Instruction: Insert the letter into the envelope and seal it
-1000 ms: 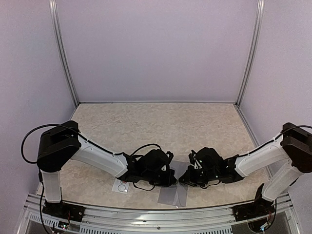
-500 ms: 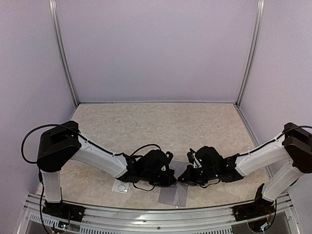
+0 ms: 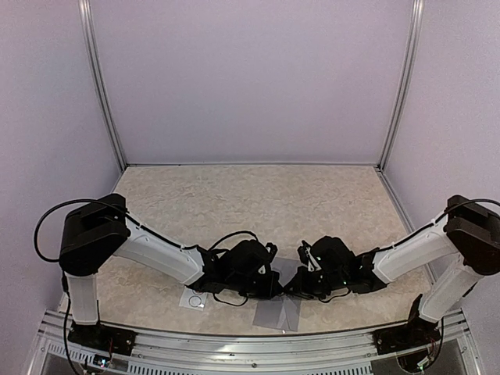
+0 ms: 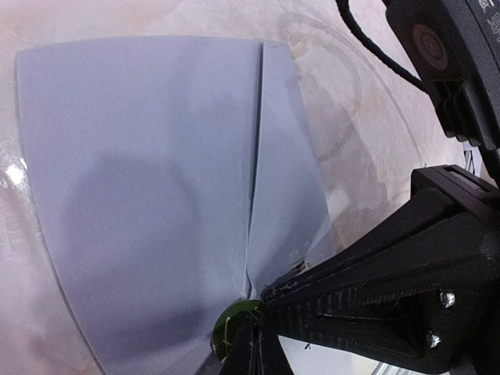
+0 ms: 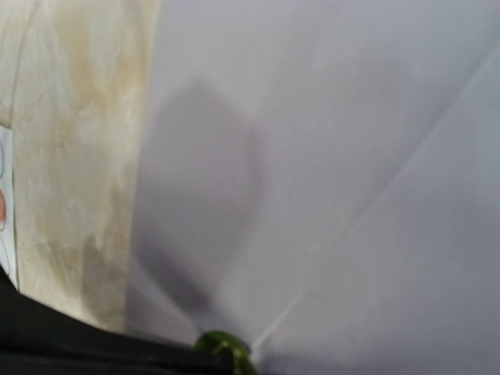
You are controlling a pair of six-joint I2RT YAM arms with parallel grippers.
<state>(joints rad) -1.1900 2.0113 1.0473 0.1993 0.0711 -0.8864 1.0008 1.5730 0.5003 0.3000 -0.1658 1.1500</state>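
Top external view shows both arms bent low over the near edge of the tabletop (image 3: 250, 195), at its middle, where the grey envelope (image 3: 278, 315) lies flat. The left gripper (image 3: 268, 287) and the right gripper (image 3: 298, 286) meet over its middle. Each has its two fingers brought together, with nothing between them. In the wrist views the closed tips touch a round green sticker where the crease lines meet. So I judge that they press down like a blunt finger, to flatten the folded flap and make it stick. Closed fingers give one firm point, and pressure from both sides should stop the envelope from sliding. The letter is not visible; whether it is inside I cannot tell. A small white card (image 3: 194, 299) lies near the envelope, to its left, by the same edge.
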